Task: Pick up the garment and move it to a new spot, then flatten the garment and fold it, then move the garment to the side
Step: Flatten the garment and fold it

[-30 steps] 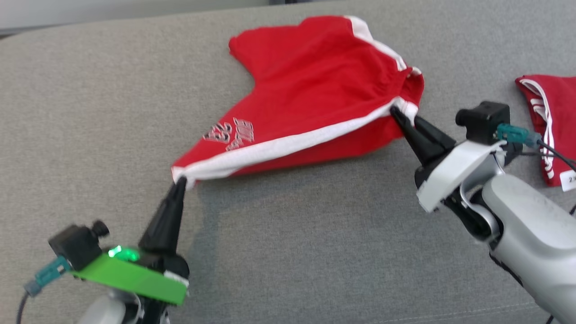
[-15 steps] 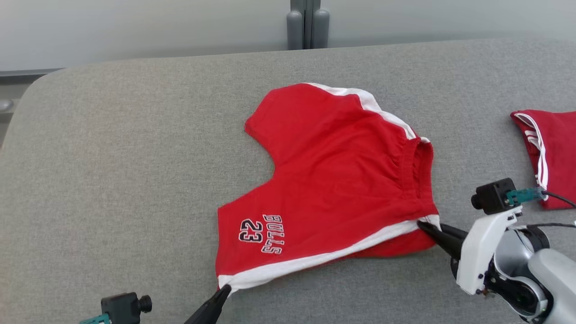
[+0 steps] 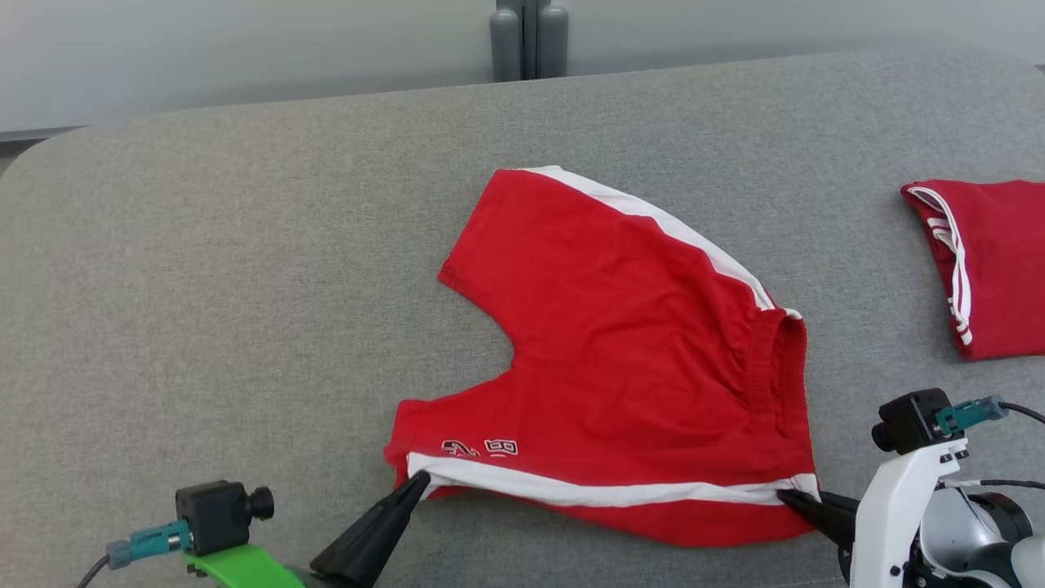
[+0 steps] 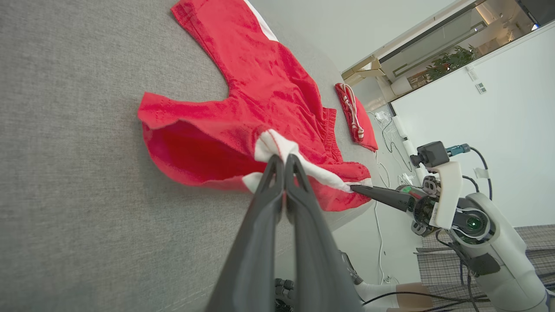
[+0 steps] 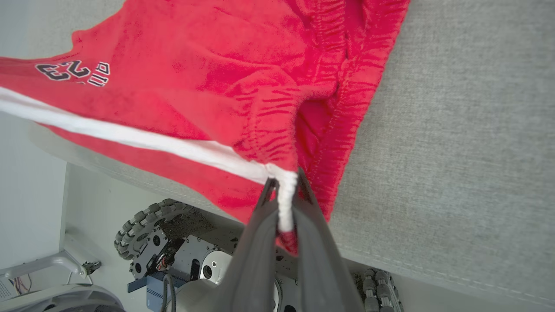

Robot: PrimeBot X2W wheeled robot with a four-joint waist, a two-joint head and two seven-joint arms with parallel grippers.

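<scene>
both the left tool point(image 3: 418, 483) and right tool point(image 3: 790, 498) still pinch the shorts point(image 3: 637, 351), now drawn nearer and laid almost flat on the desk point(image 3: 204, 286), so flattening looks next.

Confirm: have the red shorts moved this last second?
Yes. Judged against the folded red garment, the red shorts have come nearer the robot, toward the front edge of the cushion.

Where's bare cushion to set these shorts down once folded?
Widest free patch: grey cushion left of the red shorts, out to its rounded corner. Narrower gap between the waistband and the folded red garment, right. Crowded: the near edge, where left gripper and right gripper hold the shorts.
</scene>
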